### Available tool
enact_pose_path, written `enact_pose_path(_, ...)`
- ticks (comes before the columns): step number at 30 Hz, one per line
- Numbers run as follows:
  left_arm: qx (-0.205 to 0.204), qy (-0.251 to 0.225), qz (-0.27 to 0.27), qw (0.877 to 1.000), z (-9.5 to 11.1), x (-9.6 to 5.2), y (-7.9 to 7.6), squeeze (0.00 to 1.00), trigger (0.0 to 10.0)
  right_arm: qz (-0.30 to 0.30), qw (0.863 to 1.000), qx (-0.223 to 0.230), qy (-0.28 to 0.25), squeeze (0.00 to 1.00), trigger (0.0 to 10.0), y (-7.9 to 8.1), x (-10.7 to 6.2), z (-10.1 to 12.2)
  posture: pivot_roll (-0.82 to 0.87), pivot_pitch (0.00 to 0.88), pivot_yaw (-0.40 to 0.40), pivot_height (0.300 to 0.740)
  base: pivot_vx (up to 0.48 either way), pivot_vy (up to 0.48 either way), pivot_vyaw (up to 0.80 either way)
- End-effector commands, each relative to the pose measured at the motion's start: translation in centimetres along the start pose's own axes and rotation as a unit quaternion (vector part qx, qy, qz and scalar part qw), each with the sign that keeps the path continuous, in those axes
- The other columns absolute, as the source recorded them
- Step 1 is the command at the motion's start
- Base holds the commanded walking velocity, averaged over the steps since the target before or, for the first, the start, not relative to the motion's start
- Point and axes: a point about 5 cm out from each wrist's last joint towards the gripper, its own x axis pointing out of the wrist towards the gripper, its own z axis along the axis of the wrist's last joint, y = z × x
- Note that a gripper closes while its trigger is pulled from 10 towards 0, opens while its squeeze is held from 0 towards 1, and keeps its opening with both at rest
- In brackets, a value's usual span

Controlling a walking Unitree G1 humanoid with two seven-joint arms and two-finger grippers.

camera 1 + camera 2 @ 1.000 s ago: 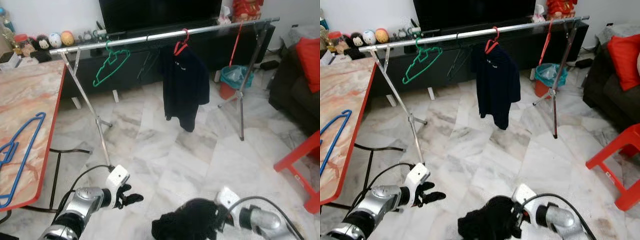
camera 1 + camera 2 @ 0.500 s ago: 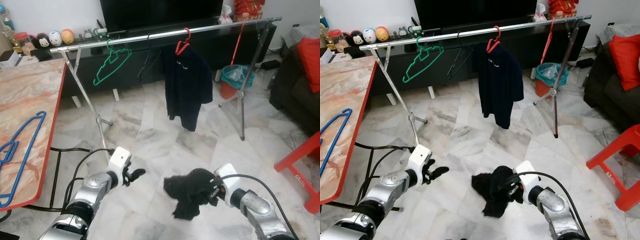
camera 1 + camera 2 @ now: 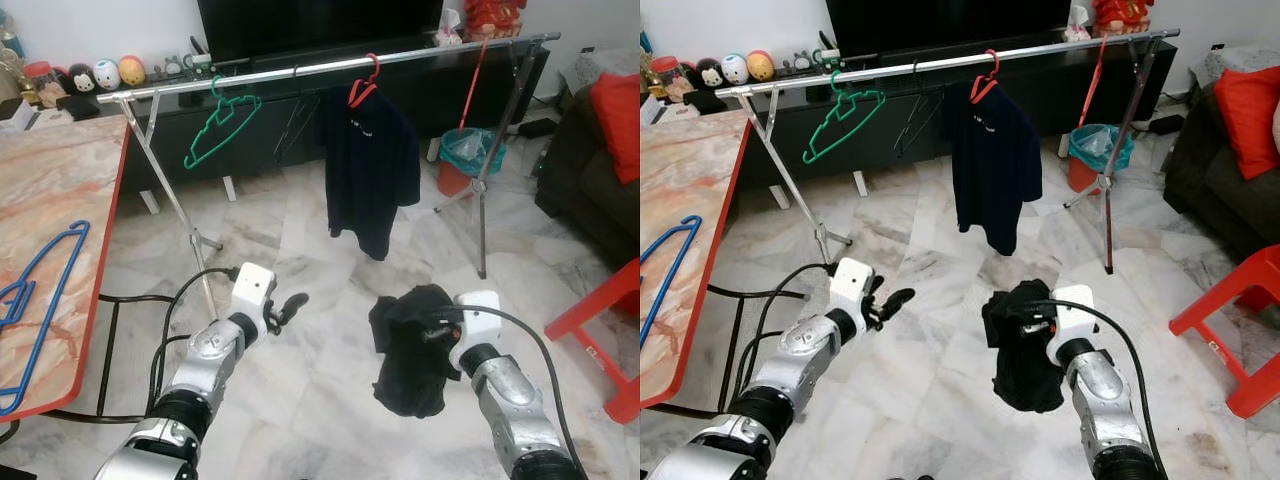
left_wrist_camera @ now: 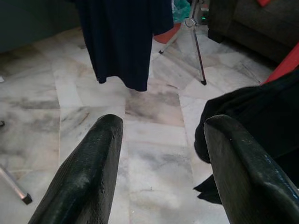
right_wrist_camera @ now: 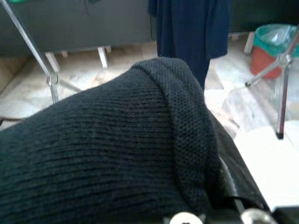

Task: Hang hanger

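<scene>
Right gripper (image 3: 432,330) clamped on black knit garment (image 3: 408,352), held above marble floor (image 3: 300,250). Left gripper (image 4: 161,154) fingers spread wide, nothing between. Green hanger (image 3: 218,128) hooked near left end of clothes rail (image 3: 300,70); red hanger (image 3: 364,88) with dark shirt (image 3: 370,170) mid-rail. Blue hanger (image 3: 35,300) flat at table (image 3: 60,180) near edge.

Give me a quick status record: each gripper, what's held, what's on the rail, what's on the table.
right gripper: shut on black garment, held above the floor
left gripper: open, holding nothing
rail: green hanger bare; red hanger carrying dark shirt
table: blue hanger lying near its edge
</scene>
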Motion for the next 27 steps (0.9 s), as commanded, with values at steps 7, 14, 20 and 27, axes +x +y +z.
enact_pose_path(7,-0.013,0.034,0.076,0.996,-1.4,-1.0,2.3,0.00,10.0,-0.090,0.995,0.009,-0.033,0.00,10.0,-1.8,0.5,1.4,0.00,0.000,0.077,0.740,0.000,0.000,0.00)
enact_pose_path(14,-0.022,0.048,0.094,0.994,-1.4,-1.4,3.7,0.00,10.0,-0.113,0.993,0.006,-0.020,0.00,10.0,-1.8,0.1,0.4,0.00,0.000,0.104,0.740,0.000,0.000,0.00)
enact_pose_path(20,-0.047,0.098,0.130,0.986,-3.5,-2.7,4.8,0.00,10.0,-0.152,0.988,0.018,0.035,0.00,10.0,-1.9,-1.0,-2.5,0.00,0.000,0.129,0.740,0.000,0.000,0.00)
enact_pose_path(27,-0.076,0.167,0.165,0.969,-7.2,-5.4,5.1,0.00,10.0,-0.215,0.971,0.044,0.099,0.00,10.0,-2.8,-4.5,-6.6,0.00,0.000,0.133,0.740,0.000,0.000,0.34)
